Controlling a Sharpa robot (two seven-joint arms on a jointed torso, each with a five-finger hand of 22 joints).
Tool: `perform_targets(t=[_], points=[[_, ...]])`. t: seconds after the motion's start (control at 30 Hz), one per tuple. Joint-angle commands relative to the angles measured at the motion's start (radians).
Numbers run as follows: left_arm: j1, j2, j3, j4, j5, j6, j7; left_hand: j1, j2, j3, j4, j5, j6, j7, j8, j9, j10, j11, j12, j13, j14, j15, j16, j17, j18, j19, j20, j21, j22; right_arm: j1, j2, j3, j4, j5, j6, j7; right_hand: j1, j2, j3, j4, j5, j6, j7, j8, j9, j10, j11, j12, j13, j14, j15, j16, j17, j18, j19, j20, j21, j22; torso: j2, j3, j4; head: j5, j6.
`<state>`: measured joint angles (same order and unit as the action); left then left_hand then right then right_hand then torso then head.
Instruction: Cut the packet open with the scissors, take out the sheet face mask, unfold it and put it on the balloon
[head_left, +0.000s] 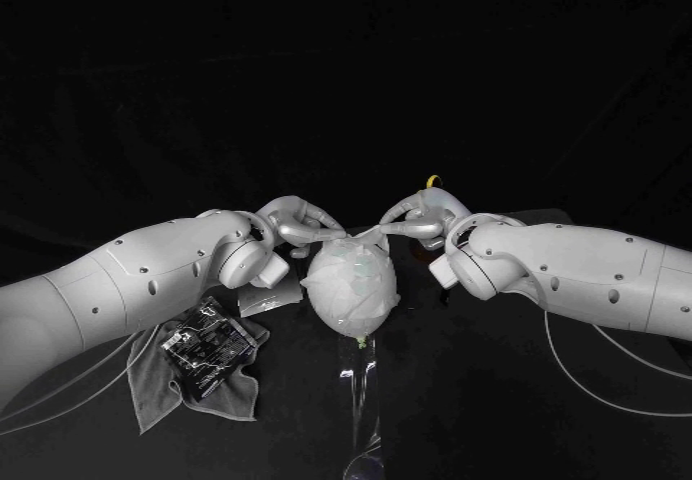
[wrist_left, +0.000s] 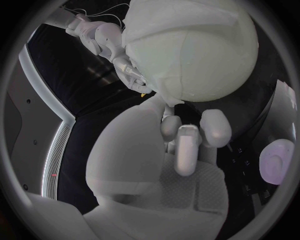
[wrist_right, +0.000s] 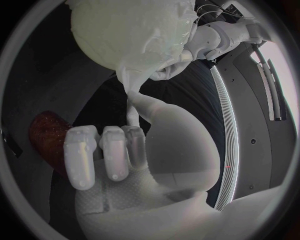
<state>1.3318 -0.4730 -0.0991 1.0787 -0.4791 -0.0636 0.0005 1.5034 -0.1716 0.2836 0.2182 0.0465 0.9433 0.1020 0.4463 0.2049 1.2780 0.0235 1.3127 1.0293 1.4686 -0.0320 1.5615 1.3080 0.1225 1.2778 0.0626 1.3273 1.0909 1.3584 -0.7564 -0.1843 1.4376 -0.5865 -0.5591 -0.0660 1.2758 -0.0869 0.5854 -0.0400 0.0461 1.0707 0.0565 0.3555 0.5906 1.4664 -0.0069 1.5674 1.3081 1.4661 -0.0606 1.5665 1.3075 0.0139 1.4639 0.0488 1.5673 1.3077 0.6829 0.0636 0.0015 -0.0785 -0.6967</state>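
Thin white sheet face mask (head_left: 340, 262) draped over pale egg-shaped balloon (head_left: 355, 318), top edge pinched by left hand (head_left: 296, 222) and right hand (head_left: 418, 220) alike, balloon between both, long axis pointing away from fingertips, equally near each.

I'm looking at a black table (head_left: 490, 430) near me — beyond it, creased black cloth (head_left: 346, 90), dimly lit.

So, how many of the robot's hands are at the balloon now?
2. The left hand is at the far end of the balloon, on its left; the right hand is opposite, on its right. Both seem to grip the sheet mask there.
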Motion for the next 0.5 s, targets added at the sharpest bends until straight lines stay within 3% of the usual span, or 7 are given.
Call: perform_targets(t=[0.03,0.27,0.5], points=[[0.001,0.004,0.002,0.000,-0.024,0.021,-0.001,-0.003,-0.009,-0.007,-0.002,0.002,0.007,0.001,-0.007,-0.003,0.005,0.002,0.004,0.001,0.093,-0.003,0.004,0.237,-0.018,0.006,-0.002,0.006,0.001,0.000,0.001,0.001,0.004,-0.004,-0.002,0.011,-0.002,0.004,0.007,-0.001,0.003,0.008,0.003,0.007,0.041,0.104,-0.005,0.003,0.263,0.105,-0.007,0.004,0.263,-0.014,0.107,-0.004,0.003,0.263,0.000,0.0000,0.0004,0.001,0.000],[0.001,0.005,0.002,-0.004,-0.040,0.023,-0.011,-0.031,-0.014,-0.020,0.013,0.002,-0.002,0.007,-0.020,-0.011,0.003,0.008,0.003,-0.001,0.092,0.002,0.004,0.236,-0.019,0.009,0.001,0.009,0.006,0.000,0.000,0.001,0.008,-0.005,-0.005,0.012,-0.005,0.005,0.010,-0.002,0.003,0.007,0.003,0.008,0.044,0.104,-0.006,0.003,0.263,0.105,-0.007,0.004,0.263,-0.014,0.107,-0.004,0.003,0.263,0.000,-0.0002,-0.0001,0.001,-0.002],[0.001,0.009,0.002,-0.010,-0.046,0.022,-0.017,0.028,0.061,0.044,-0.015,0.002,0.054,-0.010,0.003,-0.005,0.010,-0.006,0.008,0.010,0.099,-0.007,0.008,0.253,-0.021,0.018,-0.001,0.019,0.021,0.000,-0.002,0.001,0.012,-0.005,-0.007,0.012,-0.005,0.005,0.010,-0.002,0.003,0.007,0.003,0.008,0.044,0.104,-0.006,0.003,0.263,0.105,-0.007,0.004,0.263,-0.014,0.107,-0.004,0.003,0.263,0.000,0.0000,0.0001,0.001,-0.002]])
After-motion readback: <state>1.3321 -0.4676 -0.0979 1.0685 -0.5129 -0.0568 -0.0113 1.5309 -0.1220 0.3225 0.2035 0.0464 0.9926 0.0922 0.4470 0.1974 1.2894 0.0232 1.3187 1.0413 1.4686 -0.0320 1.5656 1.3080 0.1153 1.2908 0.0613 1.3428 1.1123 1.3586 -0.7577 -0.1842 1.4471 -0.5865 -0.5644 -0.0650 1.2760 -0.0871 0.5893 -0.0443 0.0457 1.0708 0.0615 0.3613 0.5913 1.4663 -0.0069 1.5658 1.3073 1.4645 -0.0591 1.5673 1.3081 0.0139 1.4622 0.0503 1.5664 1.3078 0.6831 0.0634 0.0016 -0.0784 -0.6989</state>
